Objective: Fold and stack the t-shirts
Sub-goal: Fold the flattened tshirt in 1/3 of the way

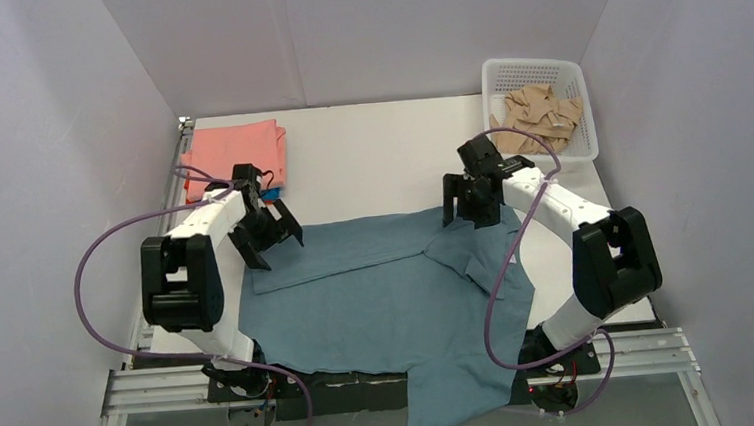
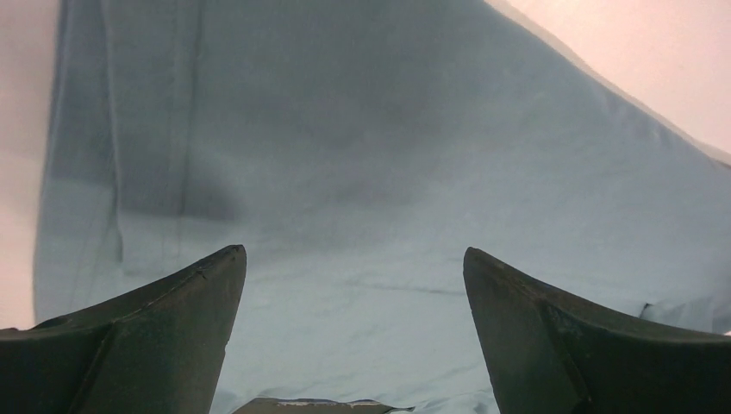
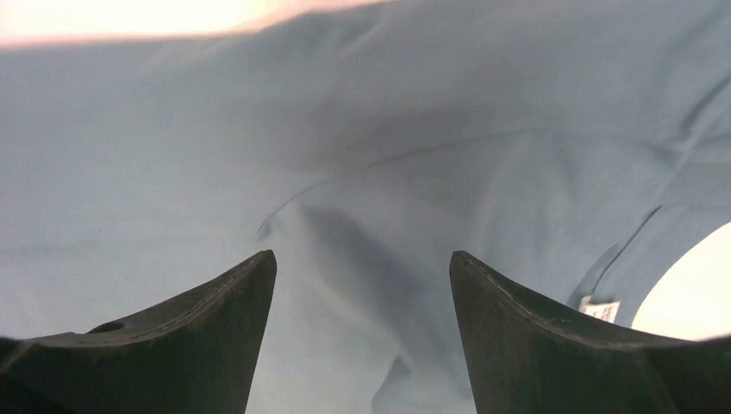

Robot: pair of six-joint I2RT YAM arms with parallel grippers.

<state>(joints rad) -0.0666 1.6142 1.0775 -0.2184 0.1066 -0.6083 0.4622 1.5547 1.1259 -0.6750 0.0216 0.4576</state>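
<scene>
The grey-blue t-shirt [image 1: 379,303] lies spread on the table [image 1: 368,143] between the 2 arms, limp light cotton best pinched along its far folded edge, with left gripper [image 1: 273,238] and right gripper [image 1: 471,211] both gaping empty above it

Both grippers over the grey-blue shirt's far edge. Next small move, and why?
Probably lift both clear: left gripper and right gripper stand open, holding nothing, above the grey-blue t-shirt, whose far strip already lies folded over. The rumpled part at its right looks like the next grasp.
</scene>
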